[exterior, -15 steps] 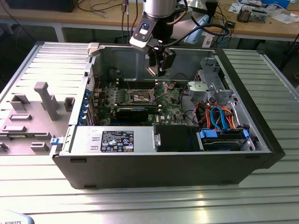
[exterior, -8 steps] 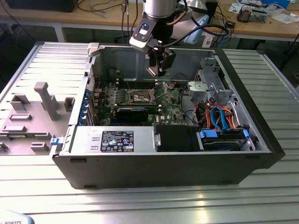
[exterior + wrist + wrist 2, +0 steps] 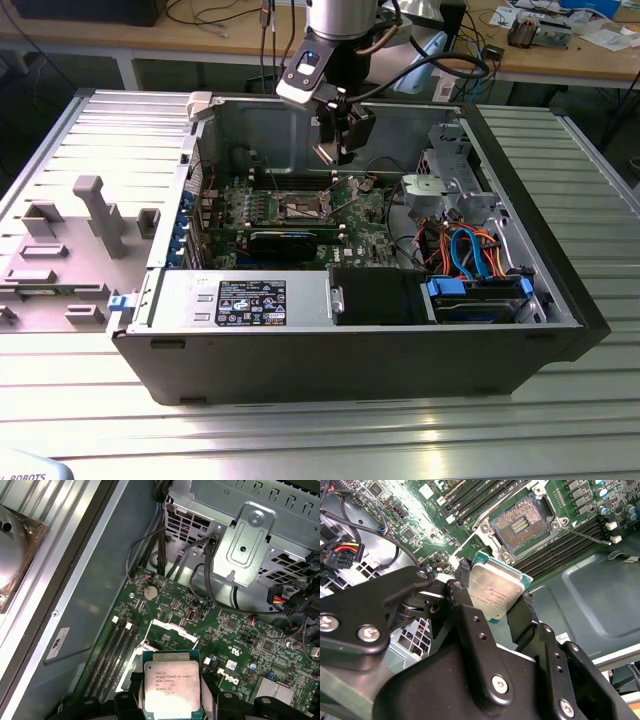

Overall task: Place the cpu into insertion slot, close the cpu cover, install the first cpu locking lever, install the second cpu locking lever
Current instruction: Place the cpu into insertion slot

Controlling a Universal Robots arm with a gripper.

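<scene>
Your hand [image 3: 496,586] is pinching the cpu [image 3: 171,682] above the open insertion slot [image 3: 522,522].
Any tilt or offset while you are lowering it is risking a jammed, damaged slot.

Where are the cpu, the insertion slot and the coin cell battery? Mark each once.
cpu [image 3: 171,685]: first wrist view, centre of its metal top.
insertion slot [image 3: 520,525]: second wrist view, centre of its contact field.
coin cell battery [image 3: 149,593]: first wrist view, its round face.

Silver-grey arm [image 3: 340,15], matte black end effector [image 3: 495,586], silver screws [image 3: 501,683], black cables [image 3: 445,62] looped alongside
</scene>
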